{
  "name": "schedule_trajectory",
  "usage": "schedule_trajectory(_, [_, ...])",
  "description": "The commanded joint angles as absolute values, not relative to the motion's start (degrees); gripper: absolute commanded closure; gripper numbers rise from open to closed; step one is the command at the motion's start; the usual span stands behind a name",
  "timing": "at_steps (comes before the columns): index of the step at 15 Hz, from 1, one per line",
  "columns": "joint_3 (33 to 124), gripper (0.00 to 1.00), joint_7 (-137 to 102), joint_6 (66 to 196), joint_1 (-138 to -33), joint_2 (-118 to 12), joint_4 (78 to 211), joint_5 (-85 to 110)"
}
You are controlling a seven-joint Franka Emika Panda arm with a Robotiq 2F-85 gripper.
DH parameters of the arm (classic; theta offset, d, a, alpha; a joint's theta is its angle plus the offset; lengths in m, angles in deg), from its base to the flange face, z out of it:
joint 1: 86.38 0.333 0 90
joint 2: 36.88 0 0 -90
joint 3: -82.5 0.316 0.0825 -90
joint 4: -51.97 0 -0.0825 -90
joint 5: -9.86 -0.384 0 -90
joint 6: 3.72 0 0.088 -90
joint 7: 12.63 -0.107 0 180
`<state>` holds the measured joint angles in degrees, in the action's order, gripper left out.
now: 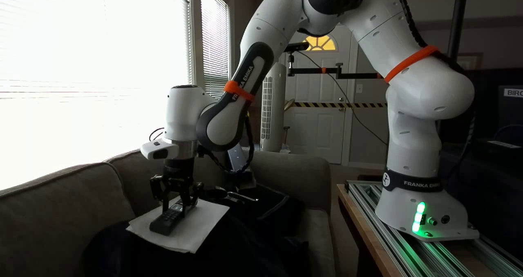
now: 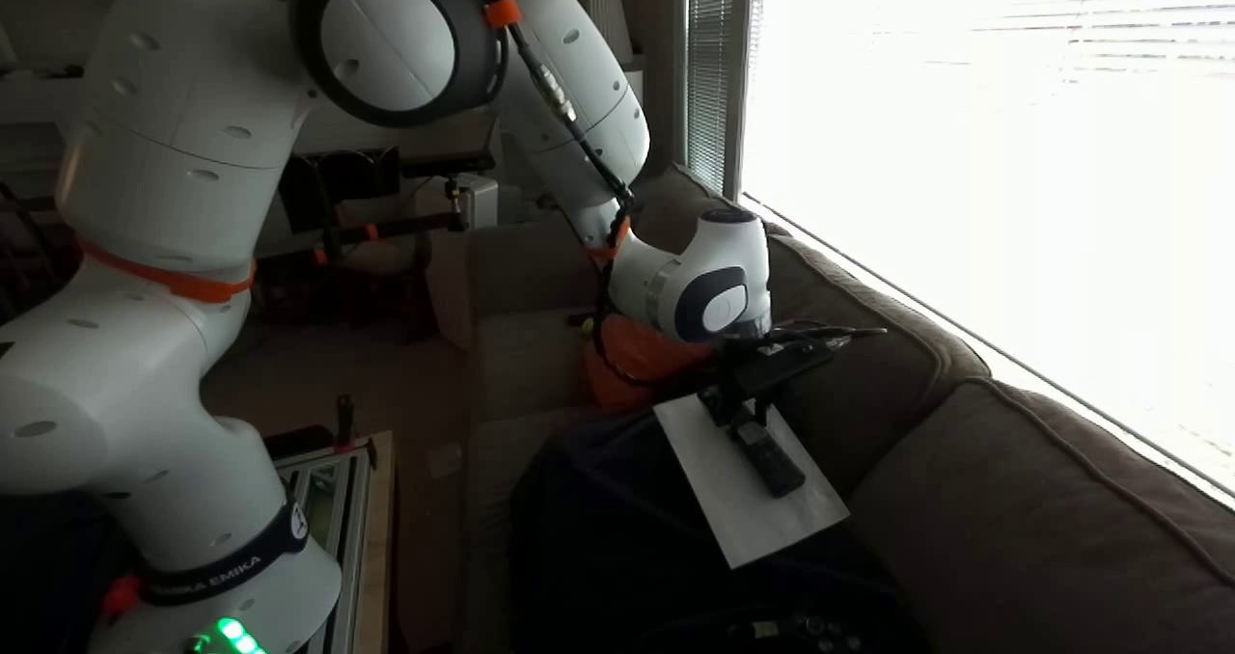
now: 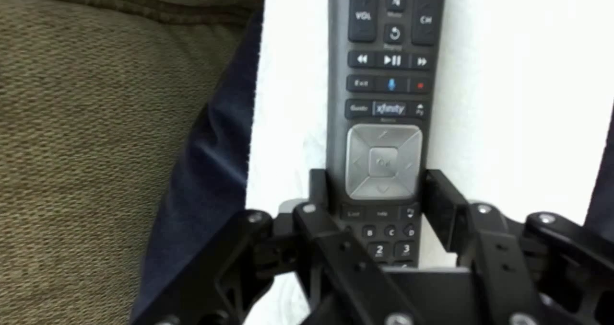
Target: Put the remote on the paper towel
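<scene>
The black remote (image 1: 166,220) is over the white paper towel (image 1: 206,222) in both exterior views. The remote (image 2: 770,461) lies within the edges of the towel (image 2: 709,490); whether it rests on it or hangs slightly above, I cannot tell. My gripper (image 1: 175,211) points down and straddles the remote; it also shows in an exterior view (image 2: 741,421). In the wrist view, the fingers (image 3: 376,186) press against both long sides of the remote (image 3: 383,95) beside its silver pad. White towel (image 3: 518,99) shows on both sides. The remote's lower keys are hidden by the gripper.
The towel lies on dark blue cloth (image 1: 245,244) on a grey sofa (image 1: 65,211). Dark and shiny objects (image 1: 241,197) lie beside the towel. A dark object with buttons (image 2: 810,628) sits at the bottom of an exterior view. An orange item (image 2: 632,355) is behind the arm.
</scene>
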<state>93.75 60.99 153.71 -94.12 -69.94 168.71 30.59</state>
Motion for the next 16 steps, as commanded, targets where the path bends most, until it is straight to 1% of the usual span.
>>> schedule_trajectory(1, [94.2, 0.73, 62.3, 155.5, -95.1, -67.6, 173.3, 25.8])
schedule_trajectory(3, [94.2, 0.22, 62.5, 156.1, -95.2, -67.8, 173.8, 24.8])
schedule_trajectory(5, [94.0, 0.19, 62.4, 156.7, -95.3, -66.8, 174.7, 24.4])
schedule_trajectory(7, [95.7, 0.05, 62.7, 157.8, -96.8, -62.8, 177.9, 22.3])
schedule_trajectory(8, [97.0, 0.0, 62.6, 157.2, -97.7, -59.9, 179.9, 20.4])
schedule_trajectory(10, [100.0, 0.0, 63.4, 155.2, -99.9, -53.5, 184.1, 15.4])
schedule_trajectory(14, [106.5, 0.0, 65.6, 144.3, -103.8, -41.0, 190.6, -0.7])
schedule_trajectory(15, [102.1, 0.0, 65.2, 142.1, -99.3, -37.4, 192.1, -5.7])
schedule_trajectory(16, [100.5, 0.0, 65.4, 139.6, -98.0, -35.2, 192.6, -9.4])
